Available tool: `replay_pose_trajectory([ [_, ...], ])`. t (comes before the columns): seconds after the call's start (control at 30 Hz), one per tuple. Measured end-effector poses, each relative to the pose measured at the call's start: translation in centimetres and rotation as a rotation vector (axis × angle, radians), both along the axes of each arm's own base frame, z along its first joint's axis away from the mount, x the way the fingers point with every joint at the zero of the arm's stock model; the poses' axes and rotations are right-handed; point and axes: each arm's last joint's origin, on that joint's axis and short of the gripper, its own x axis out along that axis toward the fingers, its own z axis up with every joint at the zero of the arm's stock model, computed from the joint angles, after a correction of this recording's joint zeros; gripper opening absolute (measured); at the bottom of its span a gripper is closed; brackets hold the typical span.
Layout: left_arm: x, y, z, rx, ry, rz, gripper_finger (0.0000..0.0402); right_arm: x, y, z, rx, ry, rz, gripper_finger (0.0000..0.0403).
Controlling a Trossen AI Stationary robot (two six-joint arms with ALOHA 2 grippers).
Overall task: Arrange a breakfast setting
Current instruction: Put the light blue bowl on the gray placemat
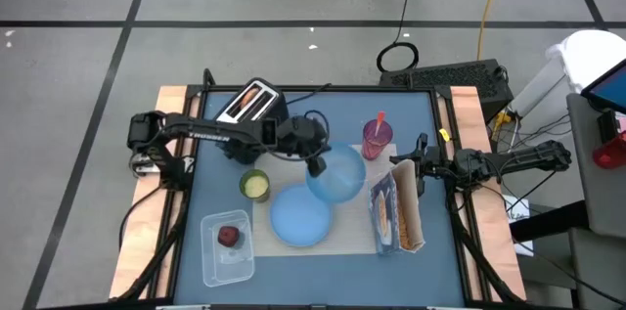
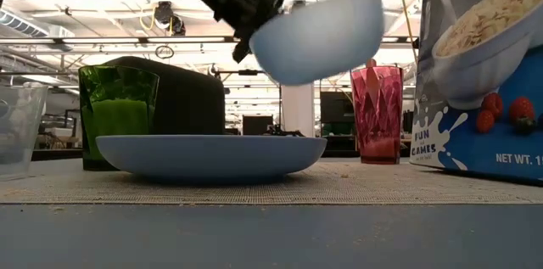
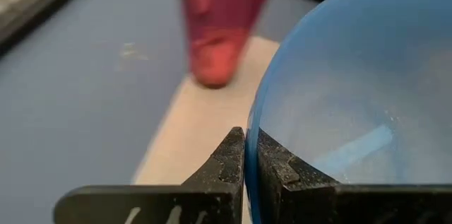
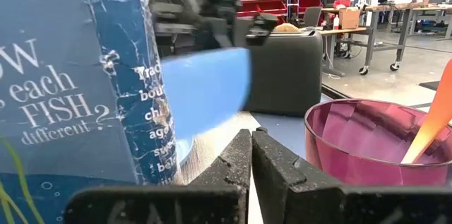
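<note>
The blue-topped table [image 1: 196, 202] carries a beige placemat [image 1: 352, 237], toaster [image 1: 252, 103], green cup [image 1: 255, 185] and clear container [image 1: 227, 248].

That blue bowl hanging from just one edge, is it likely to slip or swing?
The blue bowl hangs tilted above the plate, pinched only at its rim by the left gripper, so it may pivot or swing. It looks like thin, smooth plastic: probably light, somewhat slippery, but stiff enough to hold its shape.

Matt bowl [image 2: 318, 36], woven placemat [image 2: 271, 186]

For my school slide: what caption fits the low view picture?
Left gripper holds the blue bowl in the air above the light-blue plate.
</note>
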Motion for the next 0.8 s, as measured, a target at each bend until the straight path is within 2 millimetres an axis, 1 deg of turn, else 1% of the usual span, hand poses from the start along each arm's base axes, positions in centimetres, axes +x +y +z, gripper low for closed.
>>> replay_pose_trajectory([
  [0.13,0.0,1.5,-0.7,0.036,0.027,0.081,0.0012,0.0,0.0,0.0,0.000,0.000,0.000,0.0009],
  [0.2,0.3,2.1,-1.3,0.042,0.036,0.119,0.0012,0.0,0.0,0.0,0.000,0.000,0.000,0.0009],
  [0.33,0.6,2.9,-2.4,0.018,0.053,0.162,0.0012,0.0,0.0,0.0,0.000,-0.001,0.000,0.0009],
  [0.57,1.2,3.2,-4.9,-0.003,0.117,0.179,0.0012,0.0,0.0,0.0,0.000,0.002,0.001,0.0009],
  [0.7,1.5,3.3,-6.0,-0.005,0.144,0.176,0.0012,0.1,0.0,0.0,0.000,0.003,0.001,0.0009],
  [0.8,1.5,3.3,-6.3,-0.005,0.157,0.178,0.0012,0.1,0.0,0.0,0.000,0.003,0.001,0.0009],
])
